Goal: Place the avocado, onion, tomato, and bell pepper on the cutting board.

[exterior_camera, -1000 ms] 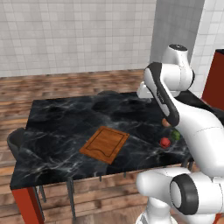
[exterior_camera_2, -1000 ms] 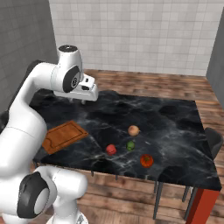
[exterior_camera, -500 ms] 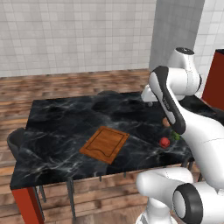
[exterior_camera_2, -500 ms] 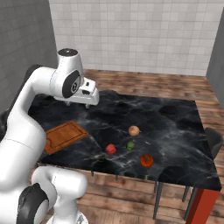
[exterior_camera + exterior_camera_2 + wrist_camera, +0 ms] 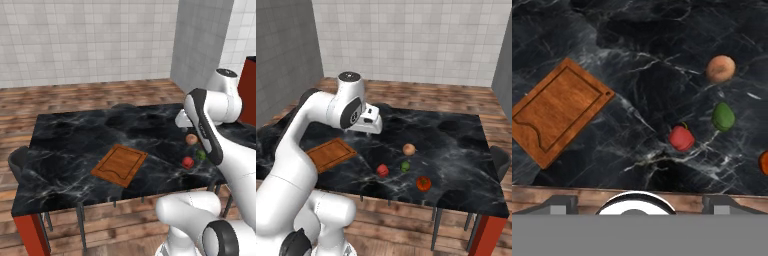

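gripper (image 5: 372, 131) jaws wide, holding nothing, above table | table (image 5: 466, 150) black marble | cutting board (image 5: 554, 111) bare, well left of produce | onion (image 5: 720, 69), avocado (image 5: 723, 117), bell pepper (image 5: 681, 138), tomato (image 5: 423, 183) loose on marble

White rounded arm (image 5: 311, 125) segments, dark grey joint rings, black round cap on top joint, glossy shells

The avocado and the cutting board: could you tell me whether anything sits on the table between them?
Only the red bell pepper: the avocado and the cutting board are otherwise separated by bare black table. The red bell pepper lies between them, close to the avocado.
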You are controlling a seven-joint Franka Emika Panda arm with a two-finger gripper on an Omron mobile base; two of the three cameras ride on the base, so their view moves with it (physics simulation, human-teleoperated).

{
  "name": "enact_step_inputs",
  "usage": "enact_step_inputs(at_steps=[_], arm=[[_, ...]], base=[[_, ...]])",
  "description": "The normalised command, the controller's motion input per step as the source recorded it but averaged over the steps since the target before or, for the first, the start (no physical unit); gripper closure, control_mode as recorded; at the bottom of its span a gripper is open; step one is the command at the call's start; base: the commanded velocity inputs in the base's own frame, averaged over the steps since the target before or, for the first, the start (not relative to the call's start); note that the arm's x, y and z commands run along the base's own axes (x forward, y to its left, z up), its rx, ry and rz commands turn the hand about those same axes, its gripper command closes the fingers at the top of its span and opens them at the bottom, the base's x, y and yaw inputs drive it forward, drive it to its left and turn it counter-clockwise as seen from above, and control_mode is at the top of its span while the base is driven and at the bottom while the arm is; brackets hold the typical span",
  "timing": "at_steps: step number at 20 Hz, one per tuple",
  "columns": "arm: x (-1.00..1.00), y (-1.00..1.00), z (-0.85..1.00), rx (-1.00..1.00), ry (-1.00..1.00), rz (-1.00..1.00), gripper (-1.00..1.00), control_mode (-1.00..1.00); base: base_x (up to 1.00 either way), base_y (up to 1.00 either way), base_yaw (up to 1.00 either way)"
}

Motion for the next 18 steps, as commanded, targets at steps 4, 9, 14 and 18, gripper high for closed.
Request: enact_step_inputs(at_steps=[4,9,14,18], arm=[[-0.01,-0.24,-0.29,0.0,0.0,0.0,-1.0,-1.0],[0.0,-0.17,-0.37,0.0,0.0,0.0,-1.0,-1.0],[0.11,-0.05,-0.33,0.0,0.05,-0.04,-1.0,-1.0],[0.28,0.0,-0.31,0.0,0.08,-0.1,-1.0,-1.0]], base=[[0.0,0.0,0.0],[0.0,0.0,0.0],[0.0,0.0,0.0],[0.0,0.0,0.0]])
